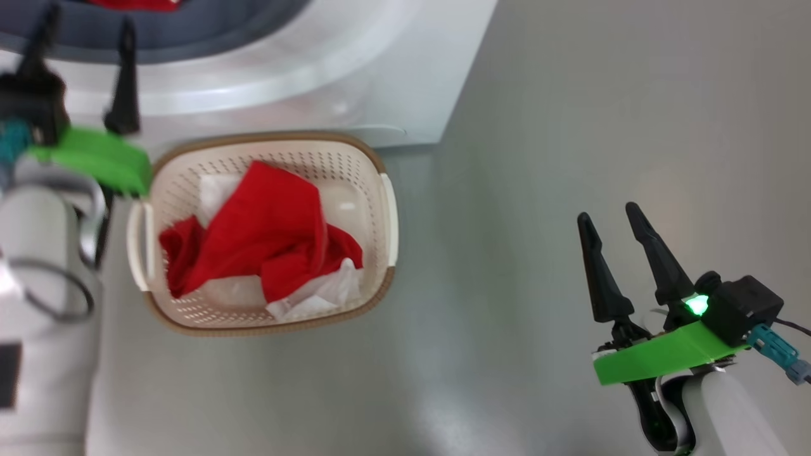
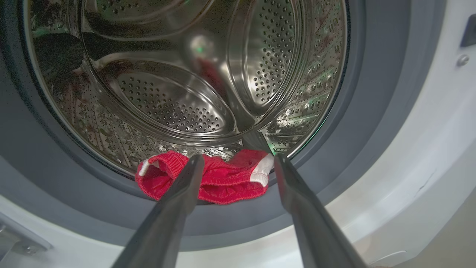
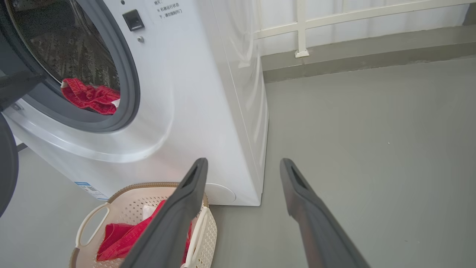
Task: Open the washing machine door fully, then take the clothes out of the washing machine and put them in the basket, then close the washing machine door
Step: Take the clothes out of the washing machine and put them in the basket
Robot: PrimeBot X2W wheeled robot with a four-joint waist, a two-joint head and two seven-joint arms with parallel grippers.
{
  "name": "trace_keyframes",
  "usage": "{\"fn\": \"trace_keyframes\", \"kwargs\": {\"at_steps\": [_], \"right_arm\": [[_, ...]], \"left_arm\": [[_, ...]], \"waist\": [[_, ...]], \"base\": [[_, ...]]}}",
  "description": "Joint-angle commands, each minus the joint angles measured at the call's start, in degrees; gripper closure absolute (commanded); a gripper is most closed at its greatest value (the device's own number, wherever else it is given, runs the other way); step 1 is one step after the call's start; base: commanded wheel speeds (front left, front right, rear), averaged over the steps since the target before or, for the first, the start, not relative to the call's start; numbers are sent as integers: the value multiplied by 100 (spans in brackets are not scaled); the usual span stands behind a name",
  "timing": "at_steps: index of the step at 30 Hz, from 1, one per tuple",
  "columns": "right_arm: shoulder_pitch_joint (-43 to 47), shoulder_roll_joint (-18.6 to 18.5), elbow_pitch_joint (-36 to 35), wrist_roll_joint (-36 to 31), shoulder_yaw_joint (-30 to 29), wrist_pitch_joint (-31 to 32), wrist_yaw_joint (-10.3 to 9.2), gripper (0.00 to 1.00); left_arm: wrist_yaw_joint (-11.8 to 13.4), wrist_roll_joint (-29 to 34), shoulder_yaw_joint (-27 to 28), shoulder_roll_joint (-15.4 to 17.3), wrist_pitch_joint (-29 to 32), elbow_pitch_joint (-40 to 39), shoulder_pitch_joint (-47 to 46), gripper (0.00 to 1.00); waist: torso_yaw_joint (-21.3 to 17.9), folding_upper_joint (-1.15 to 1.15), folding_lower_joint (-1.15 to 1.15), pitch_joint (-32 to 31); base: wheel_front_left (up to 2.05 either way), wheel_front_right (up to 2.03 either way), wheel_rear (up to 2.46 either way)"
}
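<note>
The left gripper (image 2: 238, 159) is spread wide and empty, aimed into the washing machine (image 3: 193, 96) mouth. Its fingertips flank a red garment (image 2: 219, 180) with white trim draped over the grey rubber ring (image 2: 74, 193) at the drum (image 2: 178, 96) lip; contact cannot be told. The right gripper (image 1: 608, 214) is spread and empty over the floor (image 1: 538, 126). The basket (image 1: 382, 174) sits on the floor just before the machine, holding red and white clothes (image 1: 266, 228).

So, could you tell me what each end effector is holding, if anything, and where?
Nothing is held: the left end effector and right end effector are both open and empty.
</note>
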Motion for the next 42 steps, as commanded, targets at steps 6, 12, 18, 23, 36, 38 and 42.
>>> {"fn": "trace_keyframes", "kwargs": {"at_steps": [6,12,18,23,36,38,42], "right_arm": [[-198,-12,-169,151,280,-36,43,0],[-331,-12,-223,283,450,-36,43,0],[-383,-12,-270,389,592,-36,43,0],[-397,-12,-280,438,777,-36,43,0],[-278,-12,-380,476,964,-36,43,0],[-280,-12,-380,471,951,-36,43,0],[-322,-12,-382,467,958,-36,43,0]], "left_arm": [[193,558,-263,561,57,1051,-1370,0],[301,931,-583,837,192,2054,-2438,0],[440,1267,-891,1140,366,2770,-3123,0],[503,1450,-1085,1392,548,3170,-3534,0],[696,1497,-1232,1922,1287,3527,-3754,0],[688,1456,-1232,1898,1364,3540,-3723,0],[717,1397,-1253,1858,1400,3553,-3656,58]], "waist": [[-422,0,0,536],[-687,0,0,807],[-931,0,0,1019],[-1101,0,0,1144],[-1316,0,0,1269],[-1299,0,0,1283],[-1279,0,0,1276]], "base": [[0,0,0],[0,0,0],[0,0,0],[0,0,0],[0,0,0],[0,0,0],[0,0,0]]}}
